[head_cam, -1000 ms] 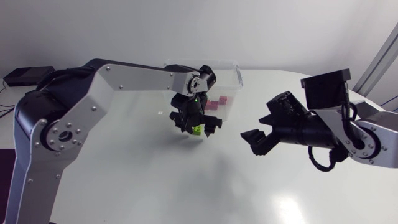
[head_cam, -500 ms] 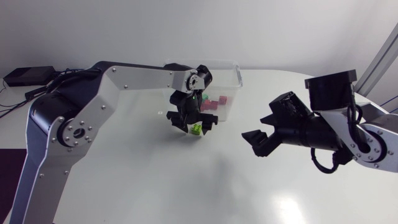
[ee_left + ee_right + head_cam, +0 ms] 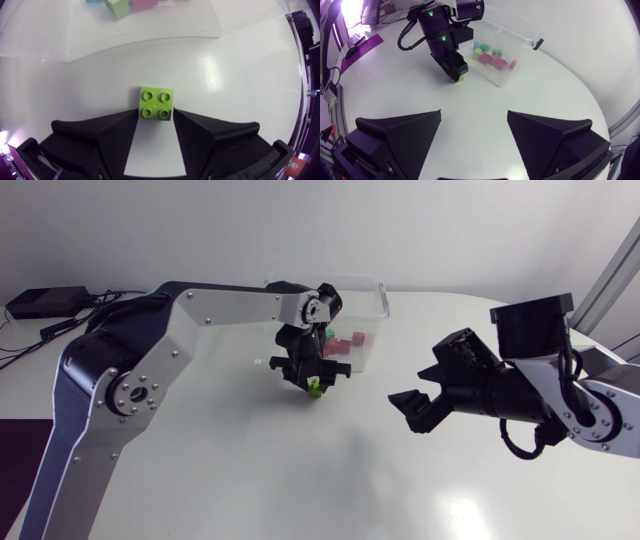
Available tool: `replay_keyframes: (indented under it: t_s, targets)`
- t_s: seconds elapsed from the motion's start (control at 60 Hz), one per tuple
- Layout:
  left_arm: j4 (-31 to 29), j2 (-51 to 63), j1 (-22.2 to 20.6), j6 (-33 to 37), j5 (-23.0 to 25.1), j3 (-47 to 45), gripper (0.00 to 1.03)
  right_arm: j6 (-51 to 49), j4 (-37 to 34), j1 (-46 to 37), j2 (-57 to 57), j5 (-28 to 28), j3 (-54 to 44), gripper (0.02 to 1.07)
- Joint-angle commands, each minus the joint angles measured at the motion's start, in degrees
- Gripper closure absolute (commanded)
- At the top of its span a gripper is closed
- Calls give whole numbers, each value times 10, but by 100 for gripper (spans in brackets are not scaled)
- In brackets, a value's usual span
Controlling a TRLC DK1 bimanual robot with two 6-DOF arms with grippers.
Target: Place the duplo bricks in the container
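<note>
Brick check: green 2x2 duplo brick (image 3: 156, 103) is clamped between the fingertips of the left tool (image 3: 155, 115), studs toward the wrist camera. Just ahead of that tool sits the clear container (image 3: 150, 30), near wall first, other bricks (image 3: 131, 5) already inside. The right tool (image 3: 473, 125) is spread wide, empty and well apart, so I'd say the drop is the left arm's. Versus a second ago, the left tool has closed its fingers on the brick.
</note>
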Motion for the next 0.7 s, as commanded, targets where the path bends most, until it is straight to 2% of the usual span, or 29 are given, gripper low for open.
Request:
replay_keyframes:
  t_s: [0.0, 0.333, 0.55, 0.683]
  targets:
    - [-10, 20, 8, -11, -1, 4, 61, -8, -7, -4, -7, -4, -13, 11]
    - [28, -61, 5, -6, 17, -110, 71, -7, -7, -4, -14, -4, -19, 11]
    - [69, -172, -13, 6, 14, -195, 71, -7, -8, -3, -17, -3, -18, 11]
    - [75, -223, -15, 20, 7, -192, 71, -6, -11, -3, -21, -3, -17, 11]
